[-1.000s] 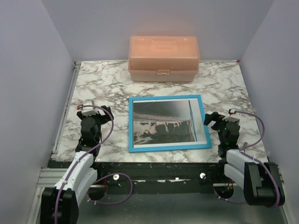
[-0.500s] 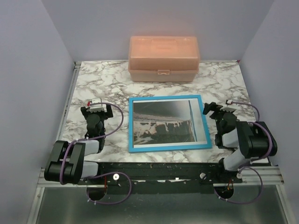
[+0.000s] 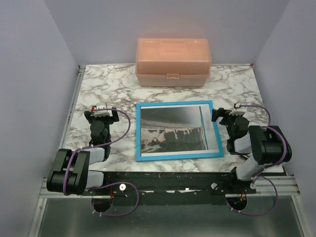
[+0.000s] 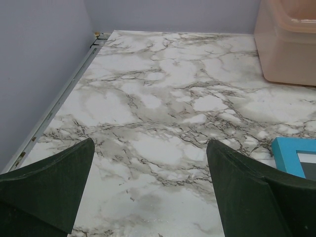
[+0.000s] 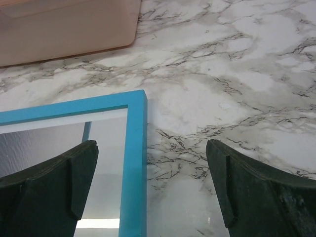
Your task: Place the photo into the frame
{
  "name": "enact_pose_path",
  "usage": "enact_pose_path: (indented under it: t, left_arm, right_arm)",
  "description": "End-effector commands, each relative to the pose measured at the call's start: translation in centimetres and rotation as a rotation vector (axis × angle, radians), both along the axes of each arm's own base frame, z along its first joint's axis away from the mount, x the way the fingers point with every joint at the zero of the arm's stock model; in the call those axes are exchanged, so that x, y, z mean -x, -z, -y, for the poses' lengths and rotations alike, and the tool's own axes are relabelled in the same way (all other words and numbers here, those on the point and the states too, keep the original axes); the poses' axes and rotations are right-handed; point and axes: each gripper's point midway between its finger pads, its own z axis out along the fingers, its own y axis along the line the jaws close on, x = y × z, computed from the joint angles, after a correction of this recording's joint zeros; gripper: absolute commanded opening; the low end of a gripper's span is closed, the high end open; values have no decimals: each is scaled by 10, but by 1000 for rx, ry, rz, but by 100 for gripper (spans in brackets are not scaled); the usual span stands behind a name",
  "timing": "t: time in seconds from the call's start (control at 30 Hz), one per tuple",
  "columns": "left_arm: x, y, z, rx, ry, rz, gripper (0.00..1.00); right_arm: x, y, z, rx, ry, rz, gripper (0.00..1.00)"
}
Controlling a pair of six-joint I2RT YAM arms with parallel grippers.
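Note:
The frame lies flat at the middle of the marble table, bright blue side up. The photo, grey-dark scenery with pale streaks and a white border, shows inside its rim. My left gripper hovers left of the frame, open and holding nothing; in its wrist view the gripper is over bare marble, with a frame corner at the right. My right gripper is open at the frame's right edge. In its wrist view the gripper straddles the blue rim, above it, with the photo to the left.
A closed pink plastic box stands at the back of the table, behind the frame, and shows in both wrist views. Lilac walls close in the left, right and back sides. A metal rail runs along the table's left edge.
Both arms have folded back at the elbows, and both grippers sit slightly farther up the table. The frame and photo have not moved. Both grippers stayed open.

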Motion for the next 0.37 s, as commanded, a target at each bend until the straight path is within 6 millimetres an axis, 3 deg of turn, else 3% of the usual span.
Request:
enact_pose_path:
  t: [0.0,0.33]
  left_arm:
    - [-4,-17,0,4,9,60,99]
    - [-6,-17,2,1,18,53,99]
  right_arm:
    - [-5,-9,-4,24,-30,39,100]
    - [-5,-8,-4,24,-28,37,100]
